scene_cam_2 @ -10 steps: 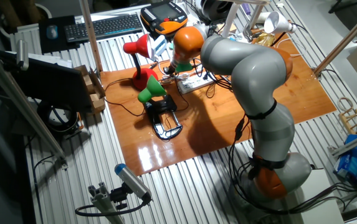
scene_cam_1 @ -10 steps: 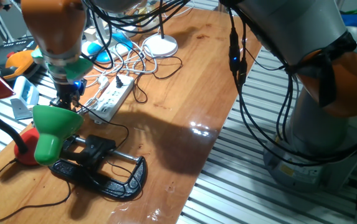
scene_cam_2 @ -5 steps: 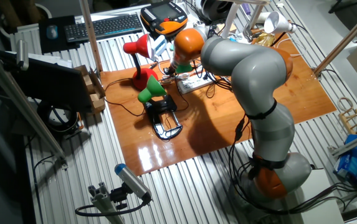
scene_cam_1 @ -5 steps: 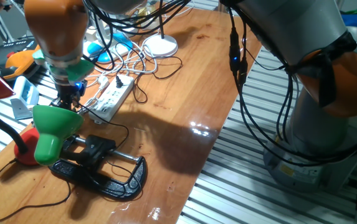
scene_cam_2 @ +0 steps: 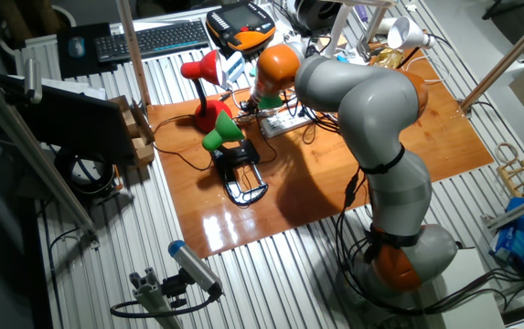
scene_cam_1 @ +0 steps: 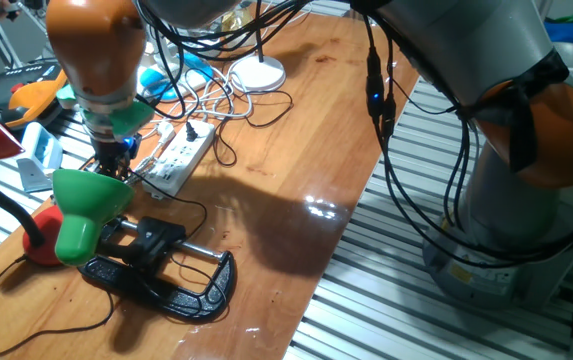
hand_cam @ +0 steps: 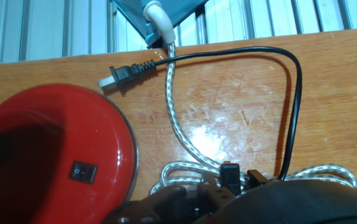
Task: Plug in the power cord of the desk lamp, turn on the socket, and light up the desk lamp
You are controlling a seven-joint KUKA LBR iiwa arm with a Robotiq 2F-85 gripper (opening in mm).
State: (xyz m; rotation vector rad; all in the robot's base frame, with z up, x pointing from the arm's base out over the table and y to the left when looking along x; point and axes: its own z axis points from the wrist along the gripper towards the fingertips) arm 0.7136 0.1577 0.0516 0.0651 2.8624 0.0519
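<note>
- One bright green cone-shaded desk lamp point(scene_cam_1: 84, 208) on a black clamp base stands at the wooden bench point(scene_cam_1: 296, 130)'s left end.
- Thin black power cord point(hand_cam: 293, 93) lies unplugged, beside a red round lamp base point(hand_cam: 53, 149).
- Two-finger gripper point(scene_cam_1: 114, 158) hovers over the long white power strip socket point(scene_cam_1: 181, 155); its opening cannot be told.

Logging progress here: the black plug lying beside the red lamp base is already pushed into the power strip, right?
Not quite. The black plug does lie beside the red lamp base, but it is not in any strip. The hand view shows it loose on the wooden table, prongs bare.
</note>
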